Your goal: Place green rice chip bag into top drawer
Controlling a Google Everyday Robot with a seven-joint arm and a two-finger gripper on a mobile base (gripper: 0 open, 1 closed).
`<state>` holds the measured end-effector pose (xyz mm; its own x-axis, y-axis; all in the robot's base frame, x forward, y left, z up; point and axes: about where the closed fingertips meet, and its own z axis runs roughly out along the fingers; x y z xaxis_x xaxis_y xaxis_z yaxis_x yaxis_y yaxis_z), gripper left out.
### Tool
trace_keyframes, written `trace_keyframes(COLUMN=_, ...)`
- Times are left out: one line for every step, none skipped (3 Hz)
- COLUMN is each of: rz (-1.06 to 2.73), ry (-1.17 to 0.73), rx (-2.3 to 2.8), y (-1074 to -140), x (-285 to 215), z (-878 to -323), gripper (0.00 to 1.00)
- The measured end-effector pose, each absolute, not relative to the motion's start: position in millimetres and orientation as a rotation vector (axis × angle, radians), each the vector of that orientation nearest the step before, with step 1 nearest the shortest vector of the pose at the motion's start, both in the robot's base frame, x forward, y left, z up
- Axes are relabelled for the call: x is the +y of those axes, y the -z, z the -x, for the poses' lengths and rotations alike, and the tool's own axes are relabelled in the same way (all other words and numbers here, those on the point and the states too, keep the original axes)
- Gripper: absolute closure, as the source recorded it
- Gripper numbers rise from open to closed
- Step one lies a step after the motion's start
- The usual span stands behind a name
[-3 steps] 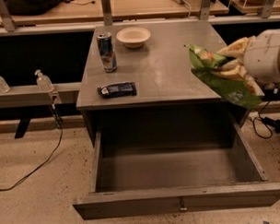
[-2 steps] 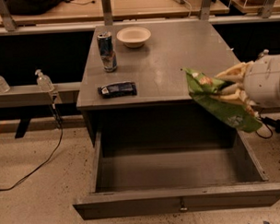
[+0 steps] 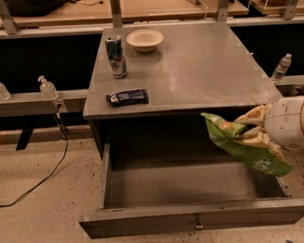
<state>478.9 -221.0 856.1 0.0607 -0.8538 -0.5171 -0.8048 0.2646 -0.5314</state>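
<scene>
Your gripper is at the right edge of the view, just below the front right corner of the counter. Behind it you see the round white end of the arm. The tan fingers are pinched on the green chip bag, one above and one below its crumpled upper part, so the bag is held and not resting on anything you can see.

The bag hangs tilted. Its top corner points left toward the dark space under the counter, and its lower end slants down to the right. In this view it lies over the right end of the top drawer, with the lower tip crossing the drawer's right wall. You cannot tell how high above the drawer floor it is.

The drawer is pulled well out toward you, with its grey inside bare where you can see it. A small metal pull sits at the middle of the front panel.

On the counter, a can stands upright near the back left, with a pale bowl just beside it to the right. A dark-blue packet lies flat near the front left edge. All three are well apart from the bag.
</scene>
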Motion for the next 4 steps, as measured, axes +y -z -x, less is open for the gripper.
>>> trace_keyframes(rz=1.585, ry=0.125, rx=1.782, y=-822.5, x=-238.7, z=-475.5, gripper=0.62)
trace_keyframes(rz=1.656, ry=0.106, rx=1.803, y=-781.8, x=-235.9, z=-487.8, gripper=0.31)
trace_keyframes(rz=1.684, ry=0.0, rx=1.771, y=-764.9, x=-207.2, z=-494.5, gripper=0.09)
trace_keyframes(rz=1.673, ry=-0.018, rx=1.673, y=-790.5, x=-182.7, z=-500.4, gripper=0.0)
